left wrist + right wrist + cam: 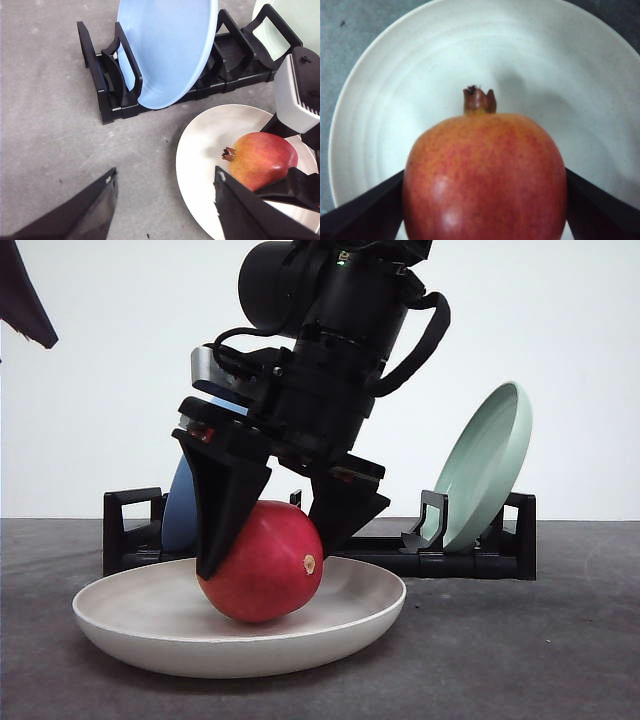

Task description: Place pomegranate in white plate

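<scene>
The pomegranate (pixel 262 562) rested inside the white plate (pixel 150 625) near the counter's (pixel 560 650) front edge, the right hand (pixel 275 545) closed around its sides. Behind, a black rack (pixel 470 558) held a blue plate (pixel 170 50) and a pale green plate (pixel 480 465). The left hand (pixel 165 210) hung spread wide, holding nothing.

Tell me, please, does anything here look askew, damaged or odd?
Nothing stands out. The pomegranate sits intact in the white plate, with the right claw around it; the blue plate and green plate lean in their rack.
</scene>
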Action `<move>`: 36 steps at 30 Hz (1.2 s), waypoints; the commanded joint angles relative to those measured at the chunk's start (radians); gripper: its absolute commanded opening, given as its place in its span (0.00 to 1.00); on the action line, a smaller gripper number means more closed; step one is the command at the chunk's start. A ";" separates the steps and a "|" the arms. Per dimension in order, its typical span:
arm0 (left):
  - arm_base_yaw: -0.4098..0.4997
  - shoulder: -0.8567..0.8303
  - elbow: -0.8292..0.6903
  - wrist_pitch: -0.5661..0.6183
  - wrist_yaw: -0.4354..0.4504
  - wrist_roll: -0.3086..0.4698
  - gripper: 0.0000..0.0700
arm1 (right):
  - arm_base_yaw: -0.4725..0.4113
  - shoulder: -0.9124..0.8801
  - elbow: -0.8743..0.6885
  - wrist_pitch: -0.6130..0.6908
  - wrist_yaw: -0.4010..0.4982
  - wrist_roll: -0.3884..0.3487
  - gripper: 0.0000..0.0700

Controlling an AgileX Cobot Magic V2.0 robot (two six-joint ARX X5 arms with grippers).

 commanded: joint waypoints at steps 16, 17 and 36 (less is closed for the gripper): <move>-0.002 0.006 0.015 0.011 0.000 0.006 0.50 | 0.021 0.007 0.021 0.009 0.004 -0.041 0.95; -0.002 0.006 0.015 0.011 0.000 0.006 0.50 | 0.021 -0.006 0.015 0.024 0.004 -0.042 0.95; -0.002 0.006 0.015 0.011 -0.002 0.007 0.50 | -0.141 -0.506 -0.516 0.472 -0.002 -0.034 0.94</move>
